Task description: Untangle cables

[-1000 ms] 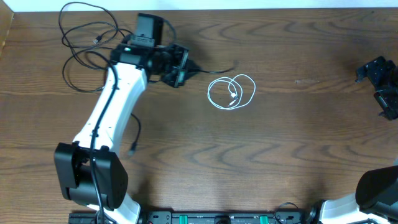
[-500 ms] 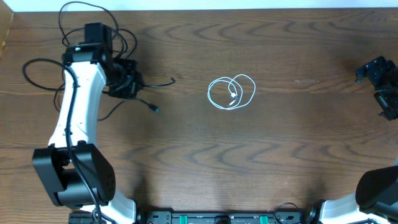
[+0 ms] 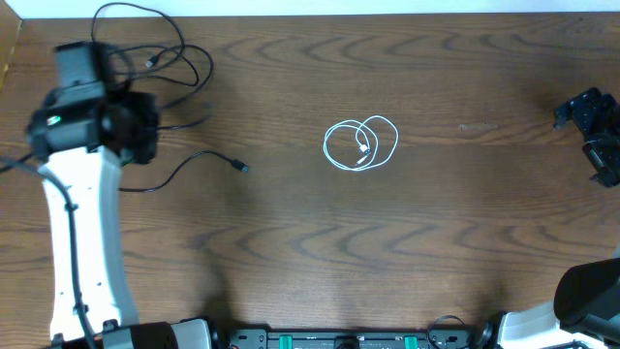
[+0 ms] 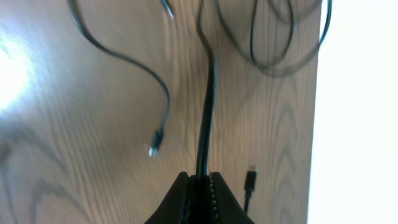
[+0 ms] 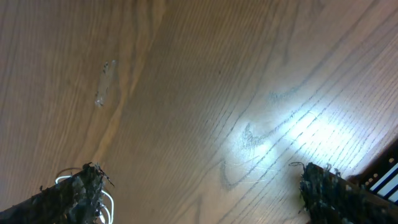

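Observation:
The white cable point(image 3: 360, 143) lies coiled in loops at the table's middle; a bit of it shows in the right wrist view point(image 5: 102, 202). The black cables point(image 3: 145, 48) lie in loose loops at the far left corner. One black strand runs right to a plug end point(image 3: 241, 167). My left gripper point(image 3: 145, 126) is at the far left, shut on a black cable point(image 4: 205, 124) that runs straight out from its jaws point(image 4: 200, 183). Another loose plug point(image 4: 157, 140) lies beside it. My right gripper point(image 3: 593, 131) is open and empty at the far right edge.
The table's back edge point(image 4: 317, 112) runs close beside the left gripper, with a white surface beyond it. A small black plug point(image 4: 250, 180) lies near that edge. The arms' bases stand along the front edge point(image 3: 339, 339).
My left arm has swung from the table's left-middle to the far left, dragging the black cable with it. The white cable and the right arm have not moved.

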Available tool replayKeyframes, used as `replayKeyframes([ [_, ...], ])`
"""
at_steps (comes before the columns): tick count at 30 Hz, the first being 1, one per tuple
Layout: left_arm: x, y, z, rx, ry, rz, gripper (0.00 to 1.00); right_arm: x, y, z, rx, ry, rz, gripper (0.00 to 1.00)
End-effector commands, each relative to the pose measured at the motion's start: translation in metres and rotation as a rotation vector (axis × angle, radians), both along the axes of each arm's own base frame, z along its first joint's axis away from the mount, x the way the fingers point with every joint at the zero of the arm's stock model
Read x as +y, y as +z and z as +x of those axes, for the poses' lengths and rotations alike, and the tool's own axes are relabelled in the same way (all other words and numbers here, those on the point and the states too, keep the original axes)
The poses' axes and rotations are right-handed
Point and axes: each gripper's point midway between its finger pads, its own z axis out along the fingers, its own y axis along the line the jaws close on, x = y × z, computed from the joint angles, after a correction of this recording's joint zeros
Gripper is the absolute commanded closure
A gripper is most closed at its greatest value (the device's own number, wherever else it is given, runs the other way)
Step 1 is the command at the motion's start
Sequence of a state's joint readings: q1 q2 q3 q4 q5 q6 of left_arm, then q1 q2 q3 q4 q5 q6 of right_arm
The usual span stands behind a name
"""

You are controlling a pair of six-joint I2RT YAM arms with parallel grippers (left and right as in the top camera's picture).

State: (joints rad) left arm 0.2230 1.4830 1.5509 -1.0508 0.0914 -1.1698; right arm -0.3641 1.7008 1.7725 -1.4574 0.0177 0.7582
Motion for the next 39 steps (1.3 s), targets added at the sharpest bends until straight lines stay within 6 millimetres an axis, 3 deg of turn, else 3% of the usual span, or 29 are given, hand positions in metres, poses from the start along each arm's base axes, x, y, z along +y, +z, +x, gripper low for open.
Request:
replayKeyframes([
  [1, 0.044, 0.002, -0.024, 0.045, 0.123, 0.05, 0.92, 0.0, 0.0, -0.001, 0.002, -0.011, -0.003, 0.01],
  [9, 0.108, -0.01, -0.087, 0.167, 0.361, 0.003, 0.92, 0.0, 0.0, -0.001, 0.002, -0.011, -0.003, 0.01],
  [14, 0.126, -0.013, -0.102, 0.215, 0.301, 0.066, 0.92, 0.0, 0.0, -0.001, 0.002, -0.011, -0.003, 0.01],
  [22, 0.145, -0.018, -0.126, 0.342, 0.356, 0.186, 0.92, 0.0, 0.0, -0.001, 0.002, -0.011, -0.003, 0.01],
  [30, 0.139, -0.049, -0.125, 0.44, 0.272, 0.152, 0.92, 0.0, 0.0, -0.001, 0.002, -0.011, -0.003, 0.01],
  [39, 0.124, -0.082, -0.087, 0.395, 0.192, 0.007, 0.86, 0.0, 0.0, -0.001, 0.002, -0.011, -0.003, 0.01],
])
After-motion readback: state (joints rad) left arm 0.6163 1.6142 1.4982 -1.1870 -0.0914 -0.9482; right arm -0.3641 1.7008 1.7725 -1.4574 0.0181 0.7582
